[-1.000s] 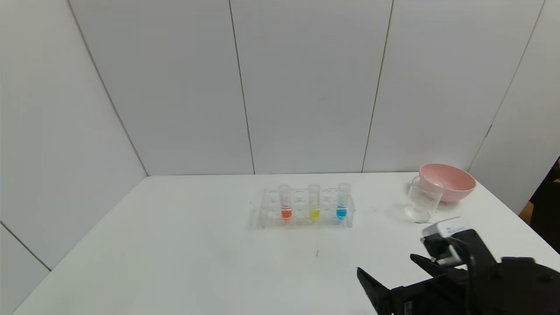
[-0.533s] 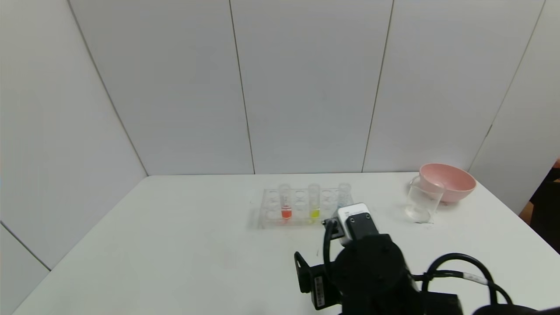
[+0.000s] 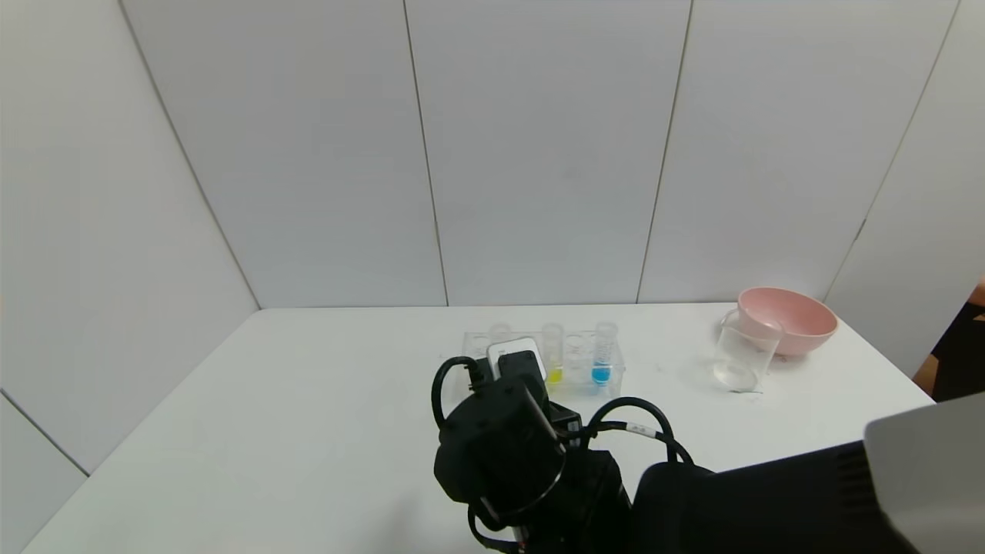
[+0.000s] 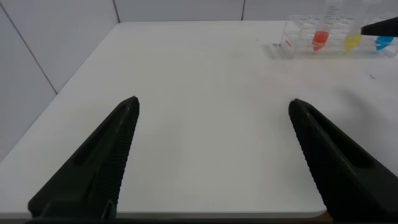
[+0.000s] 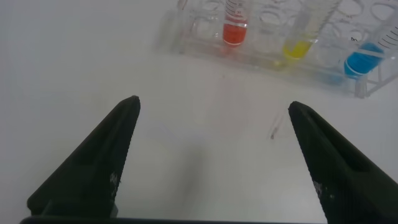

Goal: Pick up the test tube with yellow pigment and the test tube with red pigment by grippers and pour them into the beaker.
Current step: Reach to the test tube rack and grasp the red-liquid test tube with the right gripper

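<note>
A white desk (image 3: pixel 308 431) stretches bare from its left edge to a clear rack (image 3: pixel 608 382) near the middle, with a beaker (image 3: pixel 743 355) standing against a pink bowl (image 3: pixel 788 317) toward the far right corner. The right claw (image 5: pixel 211 155), fingers spread wide and holding nothing, hovers over bare desk just short of the rack, where the red tube (image 5: pixel 235 23), yellow tube (image 5: pixel 305 34) and a blue tube (image 5: pixel 368 55) stand upright, each clear with colour pooled at the bottom. The left claw (image 4: pixel 214 155), also spread and empty, hangs over the desk's near left part, well apart from the rack.
</note>
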Controlling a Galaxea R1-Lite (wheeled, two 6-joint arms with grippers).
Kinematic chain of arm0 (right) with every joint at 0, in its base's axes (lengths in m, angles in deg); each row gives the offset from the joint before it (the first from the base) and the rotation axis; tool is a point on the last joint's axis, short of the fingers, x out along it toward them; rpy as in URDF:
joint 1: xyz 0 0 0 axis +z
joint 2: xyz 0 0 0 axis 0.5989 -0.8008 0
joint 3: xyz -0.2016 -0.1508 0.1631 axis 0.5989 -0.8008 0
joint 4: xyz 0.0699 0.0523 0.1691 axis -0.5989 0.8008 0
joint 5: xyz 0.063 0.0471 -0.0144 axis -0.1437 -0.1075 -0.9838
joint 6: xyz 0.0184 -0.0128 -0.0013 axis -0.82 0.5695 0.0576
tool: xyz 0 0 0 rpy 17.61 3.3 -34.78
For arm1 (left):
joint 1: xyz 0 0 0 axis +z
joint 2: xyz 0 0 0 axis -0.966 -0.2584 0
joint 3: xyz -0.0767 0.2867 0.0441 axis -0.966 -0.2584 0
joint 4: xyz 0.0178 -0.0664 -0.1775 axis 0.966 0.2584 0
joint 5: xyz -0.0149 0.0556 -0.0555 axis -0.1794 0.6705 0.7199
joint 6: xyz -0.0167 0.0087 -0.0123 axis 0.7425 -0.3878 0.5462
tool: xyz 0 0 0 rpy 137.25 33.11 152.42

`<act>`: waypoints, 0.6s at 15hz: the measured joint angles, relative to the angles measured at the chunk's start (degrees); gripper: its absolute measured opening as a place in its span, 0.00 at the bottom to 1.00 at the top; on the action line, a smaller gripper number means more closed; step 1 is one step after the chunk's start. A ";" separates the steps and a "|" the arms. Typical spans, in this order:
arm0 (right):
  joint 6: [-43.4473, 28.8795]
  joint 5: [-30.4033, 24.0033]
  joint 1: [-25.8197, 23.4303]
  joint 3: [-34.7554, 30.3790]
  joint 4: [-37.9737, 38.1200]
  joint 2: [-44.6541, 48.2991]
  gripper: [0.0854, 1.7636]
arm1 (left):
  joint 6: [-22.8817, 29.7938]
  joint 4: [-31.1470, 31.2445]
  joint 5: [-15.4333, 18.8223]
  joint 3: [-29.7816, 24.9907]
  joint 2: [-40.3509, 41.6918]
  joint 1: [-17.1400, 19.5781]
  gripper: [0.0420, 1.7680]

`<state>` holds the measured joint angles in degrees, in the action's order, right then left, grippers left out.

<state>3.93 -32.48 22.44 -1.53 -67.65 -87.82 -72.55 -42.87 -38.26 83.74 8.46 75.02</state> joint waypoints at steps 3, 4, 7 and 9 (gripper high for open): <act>-0.02 0.82 -1.61 10.01 3.80 -5.06 0.97 | 0.00 0.00 0.00 0.00 0.00 0.00 0.97; 0.05 1.33 -2.43 13.03 4.30 -6.91 0.97 | 0.00 -0.02 0.02 0.00 0.00 0.00 0.97; 0.17 1.83 -4.80 19.59 5.53 -11.72 0.97 | 0.00 0.00 0.00 0.00 0.00 0.00 0.97; 0.33 2.01 -5.46 22.82 5.78 -14.30 0.97 | 0.00 0.00 0.00 0.00 0.00 0.00 0.97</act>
<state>4.26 -30.46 16.98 21.30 -61.87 -102.12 -72.55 -42.87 -38.26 83.74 8.46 75.02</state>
